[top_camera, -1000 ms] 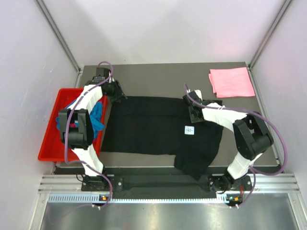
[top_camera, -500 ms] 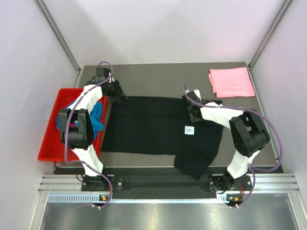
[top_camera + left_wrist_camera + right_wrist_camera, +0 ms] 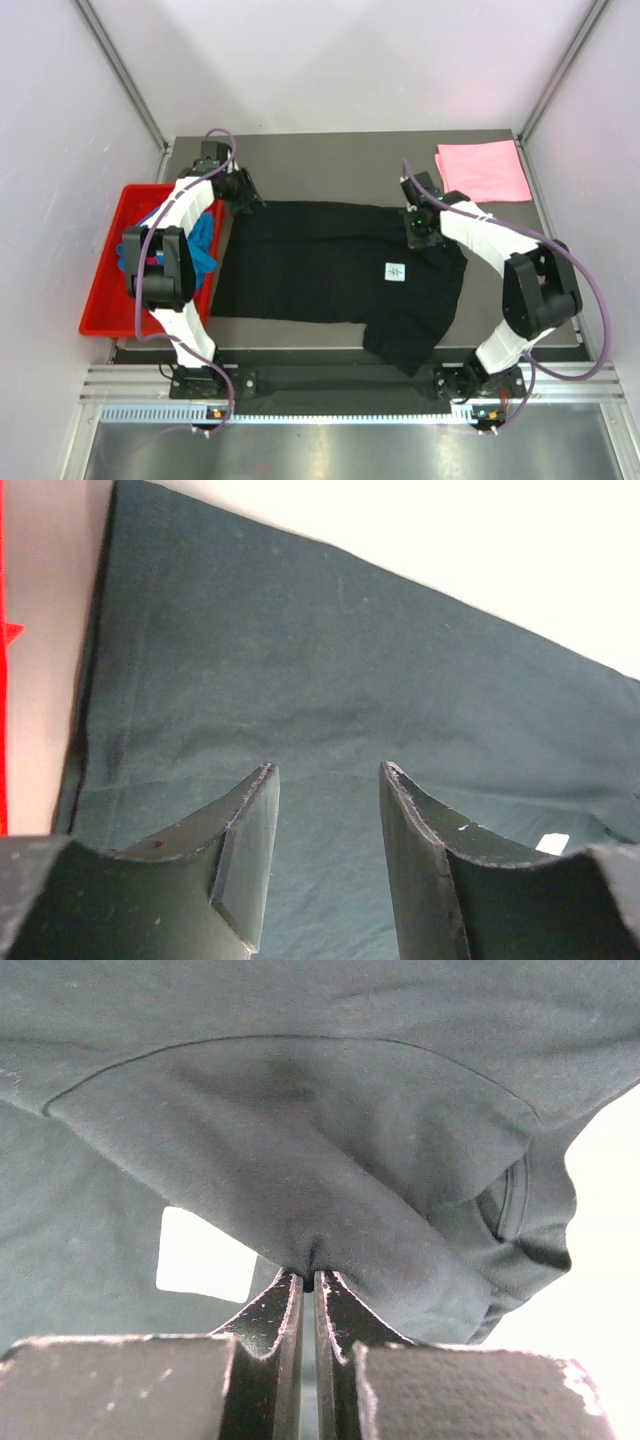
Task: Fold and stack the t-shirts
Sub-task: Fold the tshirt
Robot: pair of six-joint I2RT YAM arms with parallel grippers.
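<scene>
The black t-shirt (image 3: 320, 262) lies spread on the table, its white chest patch (image 3: 396, 271) facing up. My right gripper (image 3: 418, 226) is shut on a pinch of its cloth at the far right edge; the wrist view shows the fold (image 3: 310, 1210) clamped between the jaws. My left gripper (image 3: 245, 196) is open and empty at the shirt's far left corner, the cloth (image 3: 330, 700) below its fingers. A folded light pink t-shirt (image 3: 484, 171) lies at the far right. A turquoise blue t-shirt (image 3: 203, 243) sits in the red tray; the magenta one is barely visible.
The red plastic tray (image 3: 105, 270) stands on the table's left side beside the left arm. A sleeve of the black shirt (image 3: 405, 350) hangs near the table's front edge. Grey walls close in on both sides.
My right gripper has moved up, pulling the pinched cloth with it. The left arm has not moved.
</scene>
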